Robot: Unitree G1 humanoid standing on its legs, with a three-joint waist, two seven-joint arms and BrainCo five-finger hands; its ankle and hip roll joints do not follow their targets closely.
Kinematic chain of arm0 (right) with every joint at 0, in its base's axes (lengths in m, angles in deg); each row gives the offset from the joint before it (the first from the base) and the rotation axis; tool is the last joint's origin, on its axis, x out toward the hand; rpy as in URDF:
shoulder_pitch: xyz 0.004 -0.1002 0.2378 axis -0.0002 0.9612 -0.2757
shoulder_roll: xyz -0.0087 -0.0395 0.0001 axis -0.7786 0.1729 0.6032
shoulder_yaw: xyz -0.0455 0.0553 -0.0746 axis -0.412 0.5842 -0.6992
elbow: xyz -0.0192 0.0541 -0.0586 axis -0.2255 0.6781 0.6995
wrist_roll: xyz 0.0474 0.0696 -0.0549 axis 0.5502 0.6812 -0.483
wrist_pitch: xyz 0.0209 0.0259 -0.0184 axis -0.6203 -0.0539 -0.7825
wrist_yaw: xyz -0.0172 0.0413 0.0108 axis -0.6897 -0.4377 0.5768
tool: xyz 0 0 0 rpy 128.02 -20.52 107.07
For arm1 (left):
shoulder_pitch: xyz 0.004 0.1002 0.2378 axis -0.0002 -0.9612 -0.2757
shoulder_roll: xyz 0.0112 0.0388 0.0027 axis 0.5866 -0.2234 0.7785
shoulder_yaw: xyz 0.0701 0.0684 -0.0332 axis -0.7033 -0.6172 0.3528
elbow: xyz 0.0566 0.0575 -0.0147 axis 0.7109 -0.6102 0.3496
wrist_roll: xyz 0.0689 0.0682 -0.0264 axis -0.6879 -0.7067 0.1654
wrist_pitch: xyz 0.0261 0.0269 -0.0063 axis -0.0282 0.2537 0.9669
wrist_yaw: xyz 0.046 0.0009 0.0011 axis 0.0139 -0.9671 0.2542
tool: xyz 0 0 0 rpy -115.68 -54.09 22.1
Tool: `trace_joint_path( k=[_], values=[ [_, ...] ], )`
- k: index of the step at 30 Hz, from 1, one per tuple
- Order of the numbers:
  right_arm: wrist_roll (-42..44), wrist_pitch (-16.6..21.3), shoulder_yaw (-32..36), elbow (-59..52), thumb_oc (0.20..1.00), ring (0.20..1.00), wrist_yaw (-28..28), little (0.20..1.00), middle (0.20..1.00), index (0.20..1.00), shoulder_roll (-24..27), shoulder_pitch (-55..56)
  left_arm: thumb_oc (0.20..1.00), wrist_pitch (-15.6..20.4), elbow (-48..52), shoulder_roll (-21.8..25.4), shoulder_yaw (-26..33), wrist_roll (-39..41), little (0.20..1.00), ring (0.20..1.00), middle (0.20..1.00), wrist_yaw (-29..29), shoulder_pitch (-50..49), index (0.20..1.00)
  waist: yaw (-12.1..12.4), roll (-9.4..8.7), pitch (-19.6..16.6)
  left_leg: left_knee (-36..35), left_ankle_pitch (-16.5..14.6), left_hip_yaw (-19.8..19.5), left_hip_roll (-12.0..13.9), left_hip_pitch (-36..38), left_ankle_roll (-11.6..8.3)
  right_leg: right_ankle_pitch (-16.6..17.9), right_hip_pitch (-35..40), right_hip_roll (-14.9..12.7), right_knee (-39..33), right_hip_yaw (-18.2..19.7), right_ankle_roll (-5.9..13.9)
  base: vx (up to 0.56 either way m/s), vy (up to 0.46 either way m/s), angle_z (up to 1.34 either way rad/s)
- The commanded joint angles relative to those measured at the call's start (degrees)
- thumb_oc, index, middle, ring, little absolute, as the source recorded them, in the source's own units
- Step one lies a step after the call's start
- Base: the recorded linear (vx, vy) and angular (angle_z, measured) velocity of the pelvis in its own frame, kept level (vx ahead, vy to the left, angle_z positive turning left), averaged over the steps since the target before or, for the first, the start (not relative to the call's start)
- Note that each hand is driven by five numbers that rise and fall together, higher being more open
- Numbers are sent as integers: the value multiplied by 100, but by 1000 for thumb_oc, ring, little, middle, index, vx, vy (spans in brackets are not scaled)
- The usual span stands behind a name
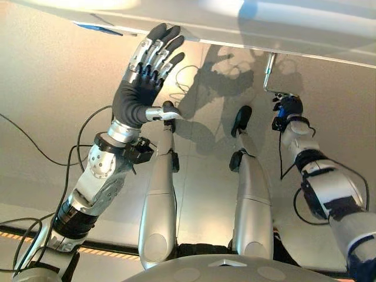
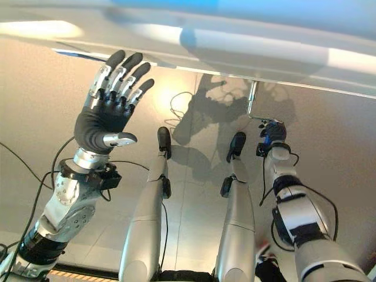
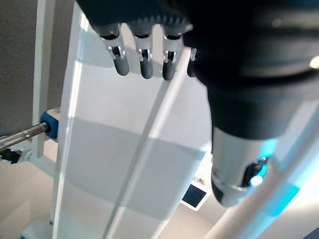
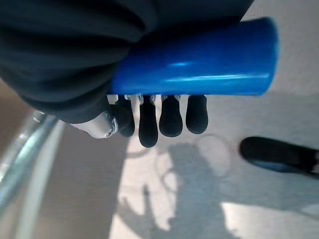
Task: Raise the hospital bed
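- The hospital bed (image 1: pixel 282 29) spans the top of the head views; its metal crank (image 1: pixel 269 73) hangs from the frame's underside.
- The right hand (image 1: pixel 288 111) has its fingers curled round the crank's blue handle (image 4: pixel 199 62).
- The left hand (image 1: pixel 144 76) is spread, fingers straight, near the bed's edge.
- Judged step: cranking. Next, the robot should turn the handle in steady circles.

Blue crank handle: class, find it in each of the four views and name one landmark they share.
Left eye view: blue crank handle, upper right, in the right hand.
Right eye view: same.
Left wrist view: cannot tell.
Right wrist view: across the top.
Shared landmark: white bed frame.
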Motion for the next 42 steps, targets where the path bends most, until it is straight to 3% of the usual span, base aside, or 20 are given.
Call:
trace_joint_path(
  k=[1, 5, 9, 10, 20, 26, 31, 33, 34, 37, 39, 40, 42],
  values=[
    [-748, -360, -377, 284, 200, 200, 65, 200, 200, 200, 923, 75, 1000, 201, 475, -289, 79, -107, 1000, 1000, 1000, 57, 239, 1000, 118, 454, -132, 339, -432, -165, 156, 7, -103, -269, 47, 116, 270, -211, 375, 0, 0, 0],
    [-1866, -601, -1187, 117, 200, 200, -123, 200, 200, 200, 325, -365, 1000, 116, 401, -515, 80, -256, 1000, 1000, 1000, -56, 404, 1000, 202, 473, -132, 450, -448, -245, 138, -220, -58, -287, -95, 94, 362, -266, 362, 7, -3, 3],
    [-2288, -740, -1467, 7, 200, 200, -171, 200, 200, 200, -283, -553, 1000, 55, 364, -710, 84, -334, 1000, 1000, 1000, -157, 439, 1000, 251, 462, -132, 519, -477, -304, 107, -330, -20, -311, -159, 74, 424, -313, 361, 13, 4, 3],
    [-2636, -804, -1695, -158, 200, 200, -145, 200, 200, 200, -845, -649, 1000, 26, 370, -796, 126, -386, 1000, 1000, 1000, -290, 466, 1000, 301, 453, -132, 572, -510, -386, 69, -447, 20, -327, -213, 58, 466, -336, 354, 0, 0, 0],
    [-3231, -884, -2196, -630, 200, 200, -209, 200, 200, 200, -2028, -749, 1000, 66, 357, -969, 280, -358, 1000, 1000, 1000, -621, 411, 1000, 453, 475, -132, 610, -540, -493, -88, -639, 66, -246, -140, -73, 290, -454, 396, 13, 49, 4],
    [-3149, -739, -2449, -1153, 200, 200, -265, 200, 200, 200, -2383, -813, 1000, 138, 338, -995, 276, -345, 1000, 1000, 1000, -711, 492, 1000, 566, 540, -132, 612, -535, -537, -200, -725, 72, -182, -51, -144, 122, -506, 431, 9, 47, 4],
    [-1827, -73, -2395, -3060, 200, 200, -312, 200, 200, 200, -2286, -630, 1000, 271, 321, -976, 218, -277, 1000, 1000, 1000, -588, 352, 1000, 571, 556, -132, 641, -553, -495, -234, -678, 62, -157, 16, -174, 60, -465, 426, 4, 25, 0],
    [-856, 492, -2206, -4533, 200, 200, -340, 200, 200, 200, -1871, -327, 1000, 388, 346, -878, 173, -266, 1000, 1000, 1000, -558, 293, 1000, 472, 488, -132, 628, -558, -411, -231, -633, 62, -111, 43, -178, -21, -407, 428, 6, 57, 0],
    [-852, 484, -2205, -4551, 200, 200, -340, 200, 200, 200, -1858, -314, 1000, 391, 343, -883, 166, -266, 1000, 1000, 1000, -558, 294, 1000, 479, 491, -132, 625, -559, -406, -230, -626, 63, -111, 46, -178, -21, -402, 428, 9, 48, -1],
    [-60, 993, -1906, -6087, 200, 200, -516, 200, 200, 200, -1245, 202, 1000, 459, 302, -719, 110, -346, 1000, 1000, 1000, -549, 274, 1000, 287, 403, -132, 604, -571, -316, -217, -552, 52, -47, 63, -181, -117, -318, 440, 3, 44, -3],
    [85, 1105, -1828, -6450, 200, 200, -583, 200, 200, 200, -1068, 364, 1000, 481, 281, -675, 92, -372, 1000, 1000, 1000, -532, 298, 1000, 234, 377, -132, 613, -573, -302, -216, -538, 52, -36, 77, -177, -133, -297, 444, 0, 0, 0],
    [478, 1351, -1495, -7174, 200, 200, -701, 200, 200, 200, -785, 601, 1000, 510, 314, -575, 133, -385, 1000, 1000, 1000, -486, 262, 1000, 134, 358, -132, 620, -580, -260, -209, -511, 43, -16, 103, -174, -183, -257, 445, 0, 0, 0],
    [530, 1511, -1287, -7544, 200, 200, -634, 200, 200, 200, -739, 848, 1000, 524, 350, -526, 159, -344, 1000, 1000, 1000, -416, 200, 1000, 67, 352, -132, 626, -582, -228, -198, -470, 36, -3, 117, -166, -207, -206, 442, 0, 0, 0]
  ],
)
